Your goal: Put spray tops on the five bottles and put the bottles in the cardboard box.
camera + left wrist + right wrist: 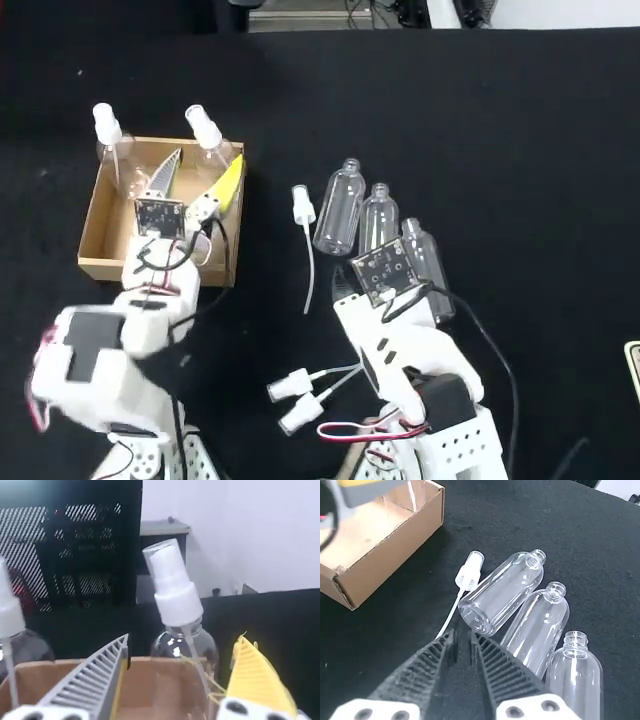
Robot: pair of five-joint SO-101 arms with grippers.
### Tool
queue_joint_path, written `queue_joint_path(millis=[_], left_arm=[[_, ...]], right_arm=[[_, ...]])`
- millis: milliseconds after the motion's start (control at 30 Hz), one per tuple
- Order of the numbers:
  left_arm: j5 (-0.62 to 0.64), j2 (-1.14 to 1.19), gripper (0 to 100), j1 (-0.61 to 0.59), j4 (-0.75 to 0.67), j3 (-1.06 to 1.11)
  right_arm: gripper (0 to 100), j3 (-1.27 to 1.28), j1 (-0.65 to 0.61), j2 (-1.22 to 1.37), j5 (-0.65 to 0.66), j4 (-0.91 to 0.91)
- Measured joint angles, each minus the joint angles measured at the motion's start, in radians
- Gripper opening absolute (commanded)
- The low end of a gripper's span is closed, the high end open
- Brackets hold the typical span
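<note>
Right gripper [462, 642]: hovering low, jaws a narrow slit apart and gripping nothing, just short of a loose spray top [470, 572] lying beside three uncapped bottles [502, 592]. These bottles are lying on their sides and are probably handling as light, slick, roll-prone thin plastic, so gripping across the mid-body is looking safest, and the top by its stiff white collar, not its bendy tube. Left gripper [210, 154]: hanging over the cardboard box [105, 268], jaws spread wide and empty, two capped bottles [207, 135] standing at its far side.
</note>
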Motion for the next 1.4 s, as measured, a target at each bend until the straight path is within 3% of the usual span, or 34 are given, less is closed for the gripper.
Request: queue_joint_path(millis=[233, 367, 467, 600, 700, 767, 1100, 1400], left_arm=[[0.005, -0.402, 30, -0.043, 0.282, 0.212], [0.086, -0.69, 30, -0.081, 0.511, 0.27], [0.146, -0.925, 30, -0.081, 0.786, 0.265], [0.215, -1.195, 30, -0.071, 1.266, 0.16], [0.238, -1.284, 30, -0.057, 1.602, 0.055], [0.241, -1.289, 30, -0.052, 1.729, 0.038], [0.242, -1.258, 30, -0.021, 1.933, -0.028], [0.158, -1.266, 30, 0.066, 2.033, -0.044]], right_arm=[[2.4, 0.012, 0.0, 0.0, 0.0, 0.0], [2.5, 0.012, 0.012, 0.0, 0.0, 0.0], [2.6, 0.012, 0.061, 0.0, -0.029, 0.0], [3.7, 0.012, 0.132, 0.0, -0.086, 0.0], [10.3, 0.005, 0.17, 0.0, -0.091, 0.0], [12.4, -0.021, 0.192, 0.0, -0.098, 0.002], [10.9, -0.21, 0.215, 0.003, -0.1, 0.078], [11.7, -0.511, 0.215, 0.535, -0.081, 0.078]])
